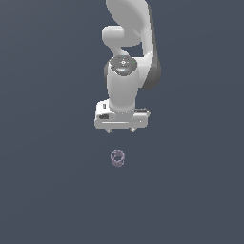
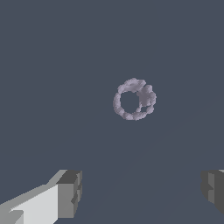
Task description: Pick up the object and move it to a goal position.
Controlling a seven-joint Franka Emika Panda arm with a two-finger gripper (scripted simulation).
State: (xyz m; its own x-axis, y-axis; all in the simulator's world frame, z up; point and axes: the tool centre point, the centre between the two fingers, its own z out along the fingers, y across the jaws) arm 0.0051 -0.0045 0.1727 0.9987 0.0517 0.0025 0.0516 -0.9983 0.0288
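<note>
The floor [image 1: 47, 190] is a plain dark slate-blue plane that fills both views, with no seams or marks to be seen. Above it the white arm [image 1: 125, 81] comes down from the top of the exterior view, its last link upright and a dark round cap on the joint facing the camera. At its lower end sits the gripper [image 1: 121, 129], a broad white block held level, with two short fingertips pointing straight down. Those tips stand far apart, near the two ends of the block, so the hand is spread wide and holds nothing. In the wrist view the same spread shows: one grey finger pad [image 2: 69, 194] with its white body on one side, and the other pad [image 2: 213, 189] at the far edge, with only bare floor between them. The object [image 1: 117, 158] lies on the floor below the gripper in the exterior view, clear of both fingertips and touching neither. It is a small dull purple-grey ring with a bumpy, clustered surface, much smaller than the hand. From the wrist camera it [image 2: 134, 99] shows as an open loop, thicker and lumpier on one side, lying ahead of the pads and not between them.
</note>
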